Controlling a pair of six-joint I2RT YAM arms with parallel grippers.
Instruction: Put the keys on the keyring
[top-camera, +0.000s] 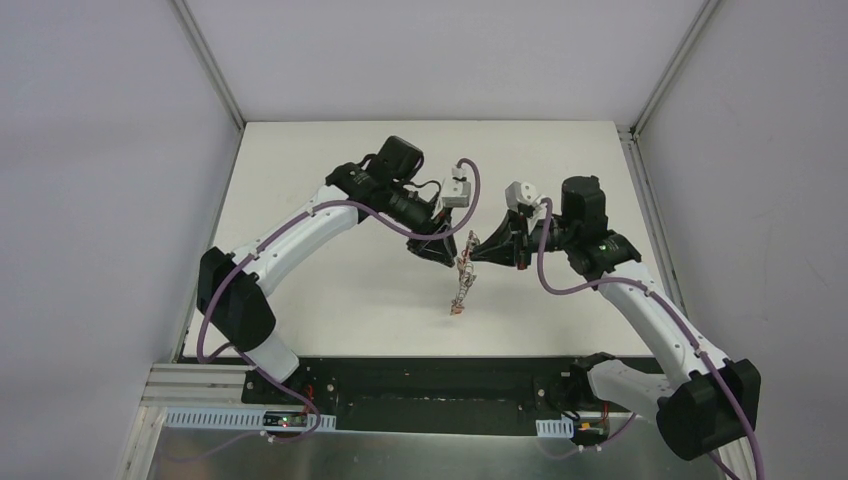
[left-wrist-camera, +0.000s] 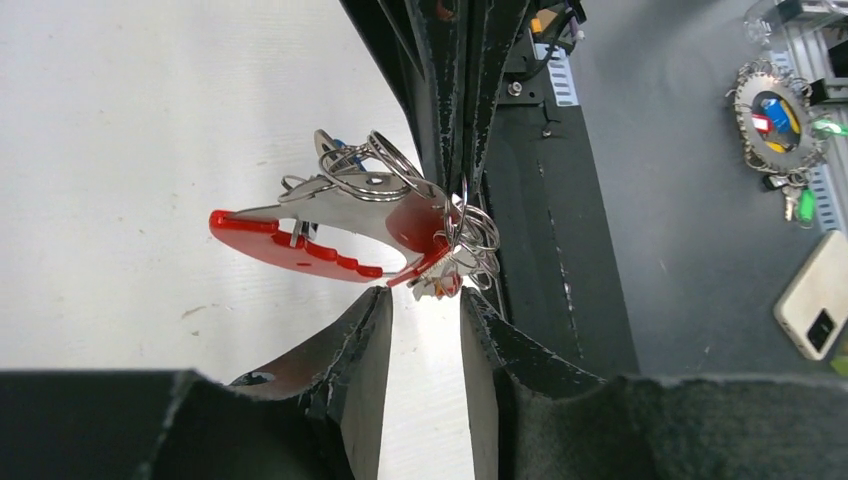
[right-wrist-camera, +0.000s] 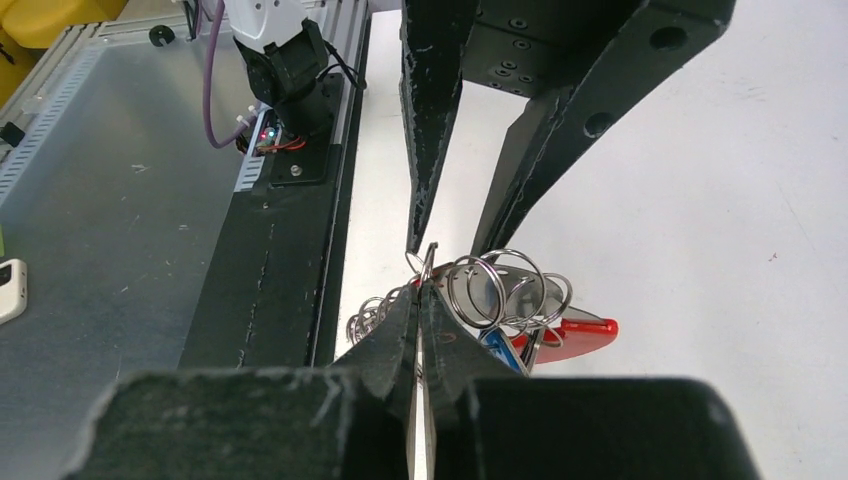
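The keyring (top-camera: 465, 268), a bunch of grey metal rings (left-wrist-camera: 378, 166) on a thick red curved band (left-wrist-camera: 290, 245), hangs above the white table between the two arms. My right gripper (right-wrist-camera: 424, 288) is shut on one ring of it, and its black fingers (left-wrist-camera: 455, 100) come down from the top of the left wrist view. A blue key head (right-wrist-camera: 500, 347) shows under the rings (right-wrist-camera: 492, 288), beside the red band (right-wrist-camera: 580, 330). My left gripper (left-wrist-camera: 427, 298) stands open just left of the bunch. A small silver piece with a red spot (left-wrist-camera: 447, 284) hangs at its tips; contact cannot be told.
The black base strip (left-wrist-camera: 560, 200) runs along the table's near edge. Beyond it, on the grey metal surface, lie another ring of coloured keys (left-wrist-camera: 775, 110) and a phone (left-wrist-camera: 815, 305). The left arm's base (right-wrist-camera: 285, 70) stands by the strip.
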